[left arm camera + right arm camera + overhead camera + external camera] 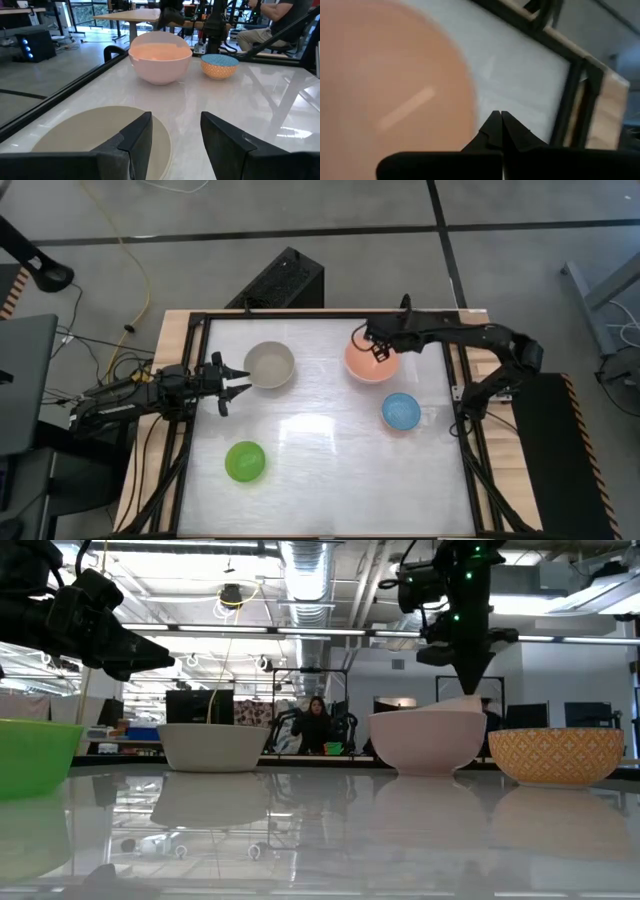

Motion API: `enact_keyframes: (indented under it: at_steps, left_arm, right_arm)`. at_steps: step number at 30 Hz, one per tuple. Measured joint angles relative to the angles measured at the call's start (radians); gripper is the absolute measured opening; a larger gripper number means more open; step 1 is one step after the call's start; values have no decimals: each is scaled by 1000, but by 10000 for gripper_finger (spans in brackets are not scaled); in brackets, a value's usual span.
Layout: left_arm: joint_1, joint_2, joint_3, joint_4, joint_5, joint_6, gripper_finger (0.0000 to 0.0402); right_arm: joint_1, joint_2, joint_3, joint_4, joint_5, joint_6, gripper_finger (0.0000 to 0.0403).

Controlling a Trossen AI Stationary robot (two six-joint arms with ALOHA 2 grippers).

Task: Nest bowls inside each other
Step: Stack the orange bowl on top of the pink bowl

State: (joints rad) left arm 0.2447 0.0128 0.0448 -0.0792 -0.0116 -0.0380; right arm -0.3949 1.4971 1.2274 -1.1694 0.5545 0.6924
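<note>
From above, the white table is holding four bowls. The grey-beige bowl is sitting near the far left. The pink bowl is sitting near the far right. The blue bowl is sitting just in front of the pink one, a bit to the right. The green bowl is sitting alone at the near left. The left gripper is waiting just beside the grey-beige bowl with its fingers spread apart. The right gripper is reaching over the pink bowl.

From table height, the right gripper is slanting down at the pink bowl's rim. Its fingers are pressed together. I cannot tell if they are pinching the rim. The blue bowl is looking orange on its outside here. The green bowl is at the left edge.

The left wrist camera is showing two dark fingers standing apart over the grey-beige bowl. The pink bowl and blue bowl are farther off.

The right wrist camera is showing closed fingertips right next to the pink bowl.
</note>
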Motion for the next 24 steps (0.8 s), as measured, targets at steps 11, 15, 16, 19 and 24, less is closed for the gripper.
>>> enact_keyframes:
  at_steps: [11, 15, 16, 19, 24]
  left_arm:
    - [0, 0, 0, 0, 0, 0, 158]
    - [0, 0, 0, 0, 0, 0, 158]
    - [0, 0, 0, 0, 0, 0, 158]
    - [0, 0, 0, 0, 0, 0, 158]
    - [0, 0, 0, 0, 0, 0, 158]
  right_arm:
    - [86, 0, -138, 75, 83, 131, 2]
    - [83, 1, -189, 122, 81, 130, 2]
    - [82, 1, -193, 120, 88, 128, 2]
    - [79, 1, -182, 80, 116, 115, 2]
    - [78, 0, -103, 66, 191, 81, 2]
